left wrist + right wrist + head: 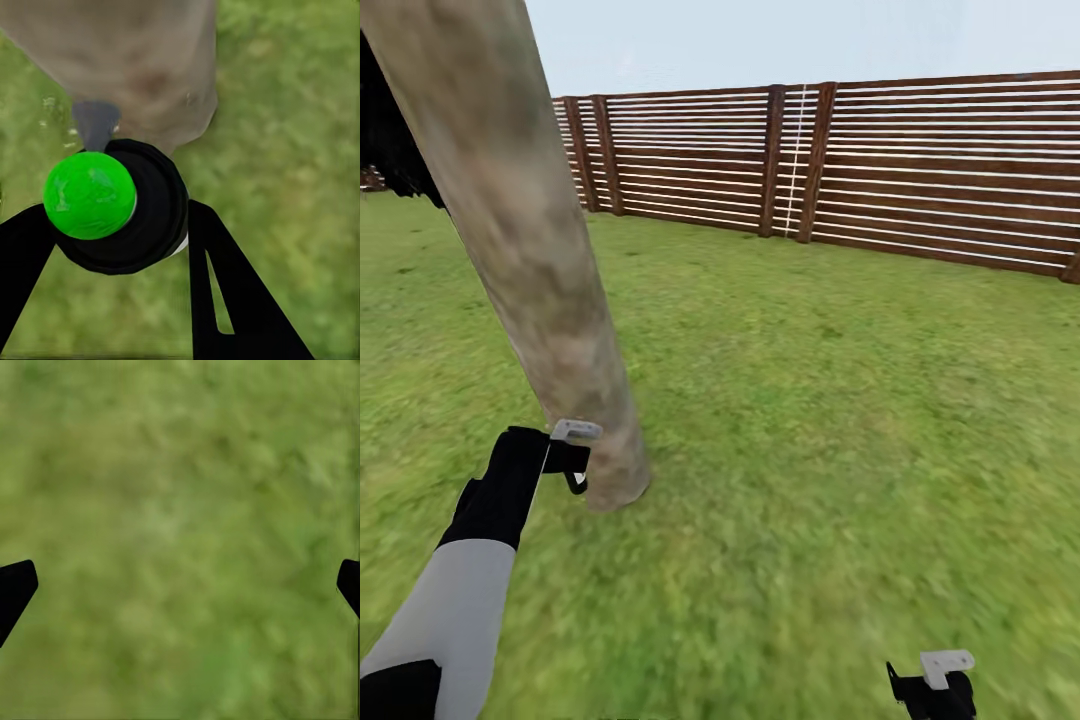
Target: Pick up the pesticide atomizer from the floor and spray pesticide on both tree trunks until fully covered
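Lawn by tree trunk [530, 260]; left claw [112, 225] clamped around pesticide atomizer [124, 214], right claw [180, 585] wide open, empty.

A green lawn [810, 400] covers the ground, its grass mottled in lighter and darker patches. A thick grey-brown tree trunk [530, 250] stands in it at about nine o'clock from the middle of the head view, its foot [615, 485] set straight into the grass at about seven o'clock. A brown slatted fence [860, 170] borders the lawn from twelve to three o'clock.
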Tool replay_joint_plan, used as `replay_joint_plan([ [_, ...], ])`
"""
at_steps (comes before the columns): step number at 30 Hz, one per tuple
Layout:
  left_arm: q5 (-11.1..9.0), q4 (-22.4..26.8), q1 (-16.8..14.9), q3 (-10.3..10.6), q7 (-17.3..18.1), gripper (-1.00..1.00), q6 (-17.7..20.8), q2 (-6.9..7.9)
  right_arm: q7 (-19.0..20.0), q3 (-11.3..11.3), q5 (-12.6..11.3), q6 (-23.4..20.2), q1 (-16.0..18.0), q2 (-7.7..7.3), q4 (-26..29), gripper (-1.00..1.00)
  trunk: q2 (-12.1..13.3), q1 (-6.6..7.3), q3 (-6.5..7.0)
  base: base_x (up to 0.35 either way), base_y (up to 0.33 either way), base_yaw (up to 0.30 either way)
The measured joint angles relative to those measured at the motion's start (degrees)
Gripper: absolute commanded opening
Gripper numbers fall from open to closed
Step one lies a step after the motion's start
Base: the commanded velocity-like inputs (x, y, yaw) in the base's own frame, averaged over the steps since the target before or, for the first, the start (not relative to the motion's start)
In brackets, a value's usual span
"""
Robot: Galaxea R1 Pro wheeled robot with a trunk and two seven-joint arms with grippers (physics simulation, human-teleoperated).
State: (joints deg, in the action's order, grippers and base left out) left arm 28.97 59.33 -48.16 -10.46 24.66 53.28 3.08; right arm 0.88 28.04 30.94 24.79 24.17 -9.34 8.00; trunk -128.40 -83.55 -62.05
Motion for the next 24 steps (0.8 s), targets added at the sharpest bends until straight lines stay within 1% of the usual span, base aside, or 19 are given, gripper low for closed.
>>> replay_joint_plan([
  [5,0.1,0.0,0.1,0.0,0.0,-1.00,0.0,0.00,0.0,0.0,0.0,0.0,0.0,0.01,0.0,1.00,0.0,0.00,0.12,0.140,-0.244,0.270],
  [7,0.0,0.0,0.4,0.0,-0.1,-1.00,0.0,-0.02,0.0,0.0,0.0,0.0,0.0,0.00,0.0,1.00,0.0,0.00,0.16,0.265,-0.163,0.091],
  [8,-0.3,0.0,0.5,0.0,0.0,-1.00,0.0,-0.40,0.0,0.0,0.0,0.0,0.0,-0.08,0.0,1.00,0.0,0.00,0.17,0.281,-0.141,0.016],
  [10,-0.2,0.0,0.4,0.0,0.0,-1.00,-0.1,-1.09,0.0,0.0,0.0,0.0,0.0,-0.21,0.0,1.00,0.0,0.00,0.17,0.243,-0.152,0.003],
  [12,0.1,0.1,0.4,0.1,-0.1,-1.00,-0.2,-1.21,0.0,0.0,0.0,0.0,0.0,-0.24,0.0,1.00,0.0,0.00,0.17,-0.001,-0.166,0.001],
  [14,0.1,0.1,0.4,0.0,-0.2,-1.00,-0.2,-1.23,0.0,0.0,0.0,0.0,0.0,-0.24,0.0,1.00,0.0,0.00,0.17,-0.179,-0.145,0.000],
  [17,0.3,0.0,0.6,0.1,-0.3,-1.00,-0.3,-1.10,0.0,0.0,0.0,0.0,0.0,-0.24,0.0,1.00,0.0,0.00,0.17,-0.050,-0.034,0.000],
  [19,0.6,-0.6,0.8,-0.1,-0.3,-1.00,-0.7,-0.60,0.0,0.0,0.0,0.0,0.0,-0.24,0.0,1.00,0.0,0.00,0.17,-0.007,-0.004,0.000],
  [20,1.0,-1.0,1.6,-0.4,-0.3,-1.00,-1.0,0.19,0.0,0.0,0.0,-0.1,0.0,-0.19,0.0,1.00,0.0,0.00,0.16,-0.001,-0.001,0.000],
  [21,1.1,-1.1,2.7,-0.5,-0.3,-1.00,-1.2,1.36,0.0,0.0,0.0,0.0,0.0,-0.17,0.0,1.00,0.0,0.00,0.16,0.000,0.000,0.000],
  [23,0.6,-1.2,4.1,-0.5,-0.3,-1.00,-1.2,2.69,0.0,0.0,0.0,-0.1,0.0,-0.16,-0.1,1.00,0.0,0.00,0.16,0.000,0.000,0.000],
  [24,0.2,-1.2,4.6,-0.4,-0.3,-1.00,-1.2,2.75,0.0,0.0,0.1,-0.1,0.0,-0.16,-0.1,1.00,0.0,0.00,0.17,0.000,0.000,0.000],
])
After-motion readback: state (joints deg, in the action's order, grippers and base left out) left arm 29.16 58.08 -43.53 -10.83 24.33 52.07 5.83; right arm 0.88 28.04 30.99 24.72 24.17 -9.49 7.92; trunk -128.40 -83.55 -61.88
